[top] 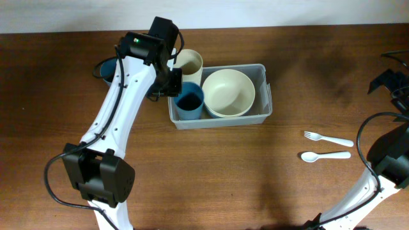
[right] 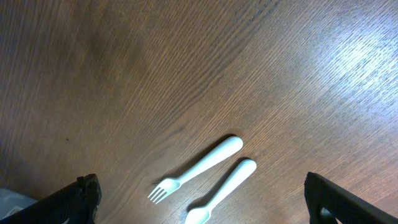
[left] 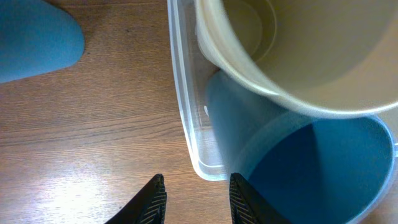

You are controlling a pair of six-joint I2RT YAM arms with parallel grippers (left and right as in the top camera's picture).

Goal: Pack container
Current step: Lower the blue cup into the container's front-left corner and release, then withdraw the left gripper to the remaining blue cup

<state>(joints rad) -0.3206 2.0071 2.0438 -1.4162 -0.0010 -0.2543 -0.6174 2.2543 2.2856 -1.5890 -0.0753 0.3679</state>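
Observation:
The clear container (top: 266, 96) stands at the table's back centre. It holds a wide cream bowl (top: 228, 92), a blue cup (top: 190, 101) at its front left and a cream cup (top: 189, 62) at its back left. My left gripper (left: 196, 200) hovers just outside the container's left front corner (left: 205, 169), its jaws apart with only bare wood between them. One finger (left: 245, 202) is close beside the blue cup (left: 311, 168). My right gripper (right: 202, 199) hangs wide open above a white fork (right: 196, 168) and a white spoon (right: 224, 190), holding nothing.
Another blue cup (top: 107, 68) sits on the table left of the container, partly hidden by my left arm, and shows as a blue curve (left: 34, 37) in the left wrist view. The fork (top: 327, 138) and spoon (top: 324, 155) lie side by side at the right.

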